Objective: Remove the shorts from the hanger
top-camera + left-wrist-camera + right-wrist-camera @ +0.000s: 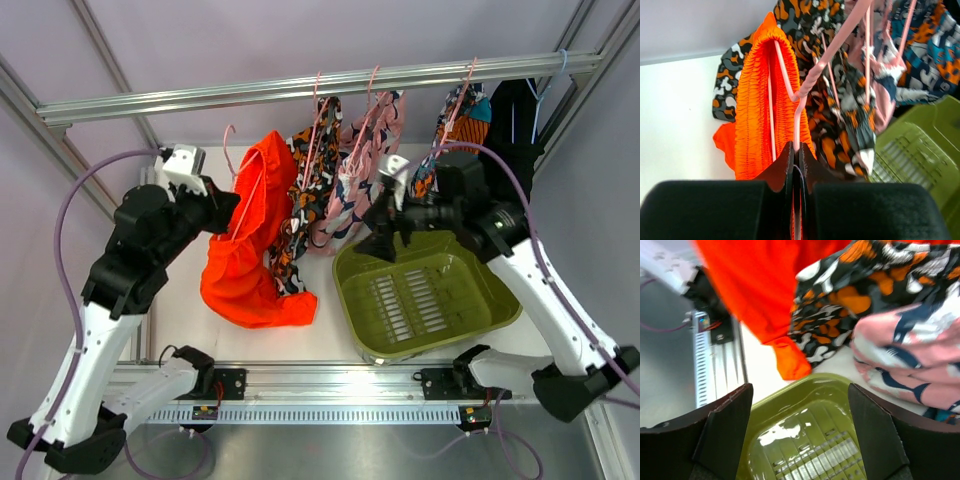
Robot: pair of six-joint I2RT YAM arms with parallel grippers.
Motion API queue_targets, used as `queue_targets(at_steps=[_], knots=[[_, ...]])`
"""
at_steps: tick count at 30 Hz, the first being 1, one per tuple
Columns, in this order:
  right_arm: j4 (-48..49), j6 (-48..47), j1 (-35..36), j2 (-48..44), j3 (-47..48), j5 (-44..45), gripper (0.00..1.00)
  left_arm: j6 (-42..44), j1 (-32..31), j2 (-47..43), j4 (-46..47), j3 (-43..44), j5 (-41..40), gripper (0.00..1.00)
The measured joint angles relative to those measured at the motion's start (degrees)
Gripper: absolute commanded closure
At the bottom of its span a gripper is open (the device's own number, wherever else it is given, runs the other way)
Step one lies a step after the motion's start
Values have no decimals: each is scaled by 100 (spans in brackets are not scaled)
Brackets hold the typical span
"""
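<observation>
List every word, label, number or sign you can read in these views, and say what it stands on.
No readable text in any view.
Small coloured spots on the front rail: too small to read.
Shorts, hanger, green tub: no lettering visible.

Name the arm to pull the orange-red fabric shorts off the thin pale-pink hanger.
Right: the right gripper is open and empty near the orange-red shorts; the left gripper is shut on the pale-pink hanger.
</observation>
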Motion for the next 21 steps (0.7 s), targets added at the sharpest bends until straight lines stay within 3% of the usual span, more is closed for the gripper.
queue_targets(at_steps=[4,10,15,21], knots=[[317,940,1266,1021,1165,1593,16,-116,0,-699,-223,-319,155,100],[737,2426,2415,2601,3161,3515,12,-468,0,-1478,-511,-608,214,100],[802,3099,2879,3626,4435,4409,15,-745,0,-1847,-625,-852,205,100],[691,3296,3093,4151,4669,4894,19,-894,0,-2055,-802,-876,168,100]])
